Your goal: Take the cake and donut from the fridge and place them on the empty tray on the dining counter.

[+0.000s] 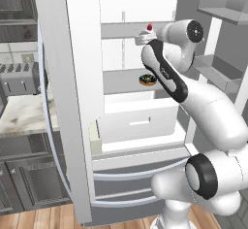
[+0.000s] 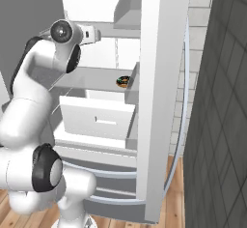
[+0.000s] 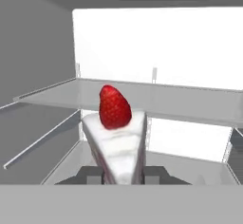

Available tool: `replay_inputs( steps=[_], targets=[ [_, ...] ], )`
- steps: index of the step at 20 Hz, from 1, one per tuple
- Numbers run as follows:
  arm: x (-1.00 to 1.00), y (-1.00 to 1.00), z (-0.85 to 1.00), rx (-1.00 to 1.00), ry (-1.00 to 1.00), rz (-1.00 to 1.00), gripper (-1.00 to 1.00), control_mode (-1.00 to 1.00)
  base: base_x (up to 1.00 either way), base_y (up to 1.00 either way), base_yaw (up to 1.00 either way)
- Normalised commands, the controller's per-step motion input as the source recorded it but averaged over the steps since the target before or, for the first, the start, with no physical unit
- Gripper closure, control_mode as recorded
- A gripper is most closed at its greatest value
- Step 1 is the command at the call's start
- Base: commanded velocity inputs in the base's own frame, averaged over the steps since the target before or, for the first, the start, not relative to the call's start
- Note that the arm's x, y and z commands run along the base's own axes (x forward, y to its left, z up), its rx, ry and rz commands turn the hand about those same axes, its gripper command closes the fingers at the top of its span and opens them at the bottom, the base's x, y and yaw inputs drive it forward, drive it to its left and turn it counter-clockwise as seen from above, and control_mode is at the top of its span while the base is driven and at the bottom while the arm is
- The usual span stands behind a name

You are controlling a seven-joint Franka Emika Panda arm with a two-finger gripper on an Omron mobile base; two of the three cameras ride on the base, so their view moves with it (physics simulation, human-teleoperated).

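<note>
White frosting and a glossy red strawberry mark the cake (image 3: 118,144), a narrow wedge standing upright between the dark finger tips of the gripper (image 3: 122,174), which is closed narrowly on the slice's lower flanks. In the left base view the cake (image 1: 146,35) hangs at the end of the arm, in front of the upper shelf of the fridge (image 1: 68,102), clear of the shelf surface as far as the hand view shows.

Judged by its look, the slice is light, soft and easily crushed; the frosted sides would smear or slip under a hard squeeze, so a gentle hold low on the two flat sides, away from the tapered tip and the berry, seems the safest. Tilting could topple the strawberry.

Still in the fridge, the donut (image 1: 147,80) lies on the lower grey shelf, a dark brown ring with pale speckles, above a white drawer (image 1: 138,119). It looks firmer, with a rounded rim that suits a pinch across the ring. Shelves are flat, smooth and matte grey; the fridge's back wall is plain white.
</note>
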Motion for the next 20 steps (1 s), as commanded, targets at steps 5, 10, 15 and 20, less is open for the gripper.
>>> replay_inputs(
  steps=[5, 10, 15, 20],
  targets=[
    [-1.0, -0.28, 0.42, 0.0, 0.0, 0.0, 1.0, -1.0, 0.0, 0.0, 0.0],
    [-1.0, -0.42, 0.12, 0.0, 0.0, 0.0, 1.0, -1.0, 0.0, 0.0, 0.0],
    [-0.98, -0.12, -0.1, 0.0, 0.03, 0.0, 1.0, -1.0, 0.0, 0.0, 0.0],
    [-0.85, 0.0, -0.16, 0.0, 0.0, 0.0, 1.0, -1.0, 0.0, 0.0, 0.0]
  ],
)
